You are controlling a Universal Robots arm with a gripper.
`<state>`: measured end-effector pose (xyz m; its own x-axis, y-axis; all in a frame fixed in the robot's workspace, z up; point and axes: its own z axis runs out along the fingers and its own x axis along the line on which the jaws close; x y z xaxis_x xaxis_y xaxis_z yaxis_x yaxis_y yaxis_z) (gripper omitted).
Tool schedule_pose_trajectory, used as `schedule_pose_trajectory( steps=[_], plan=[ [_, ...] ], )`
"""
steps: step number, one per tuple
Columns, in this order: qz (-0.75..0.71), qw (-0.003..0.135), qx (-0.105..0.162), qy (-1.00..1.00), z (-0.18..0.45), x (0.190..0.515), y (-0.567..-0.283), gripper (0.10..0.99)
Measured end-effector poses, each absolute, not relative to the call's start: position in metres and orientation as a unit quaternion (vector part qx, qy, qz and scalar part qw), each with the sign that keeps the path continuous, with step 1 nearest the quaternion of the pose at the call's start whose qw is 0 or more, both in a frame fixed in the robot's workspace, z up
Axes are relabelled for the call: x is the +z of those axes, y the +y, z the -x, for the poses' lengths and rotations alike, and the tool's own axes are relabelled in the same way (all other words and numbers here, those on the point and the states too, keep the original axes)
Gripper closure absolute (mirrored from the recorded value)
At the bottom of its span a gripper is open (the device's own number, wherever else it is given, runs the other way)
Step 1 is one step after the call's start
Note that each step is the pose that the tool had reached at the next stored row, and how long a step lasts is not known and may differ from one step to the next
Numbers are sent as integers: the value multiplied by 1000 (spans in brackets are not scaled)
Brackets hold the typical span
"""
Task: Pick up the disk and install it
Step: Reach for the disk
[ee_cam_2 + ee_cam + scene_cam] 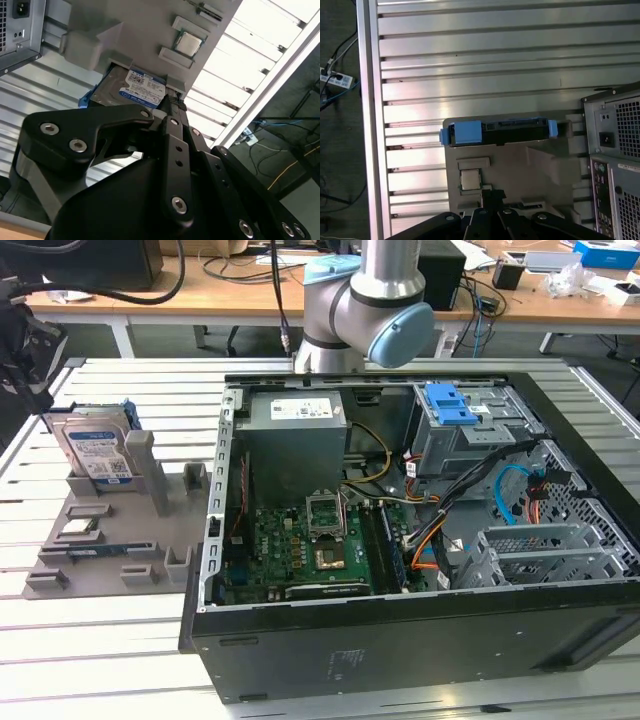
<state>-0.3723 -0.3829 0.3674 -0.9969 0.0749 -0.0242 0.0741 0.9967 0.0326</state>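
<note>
Item one: my gripper (pixel 172 103), jaws pressed together with nothing between them, hanging above the grey holder (pixel 515 160). In the first wrist view the tips sit over the holder's near edge, just beside a square chip (pixel 469 179) lying in its own recess. Item two: the disk (pixel 95 452), not in my grasp. It stands on edge in a slot at the holder's far side, label showing in the exterior view and the second wrist view, with blue rails (pixel 465 133) along its sides. Item three: the table (pixel 110 665) of ribbed aluminium slats, bearing the holder on the exterior view's left. Item four: the black case (pixel 400 645), lying open on the same table on the exterior view's right, just beside the holder. Contents of the case: a grey power supply (pixel 295 425) with a white sticker, a green motherboard (pixel 300 550) below it, a blue latch plate (pixel 447 405) over a grey bay, loose cables in orange, blue and black. Item five: my arm (pixel 365 300), its silver and pale-blue joint standing behind the case.
</note>
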Motion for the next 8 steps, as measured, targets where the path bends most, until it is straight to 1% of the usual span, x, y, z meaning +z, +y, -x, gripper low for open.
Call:
schedule_pose_trajectory(
  steps=[8],
  plan=[
    [-37,13,10,999,381,355,-374,980]
  ],
)
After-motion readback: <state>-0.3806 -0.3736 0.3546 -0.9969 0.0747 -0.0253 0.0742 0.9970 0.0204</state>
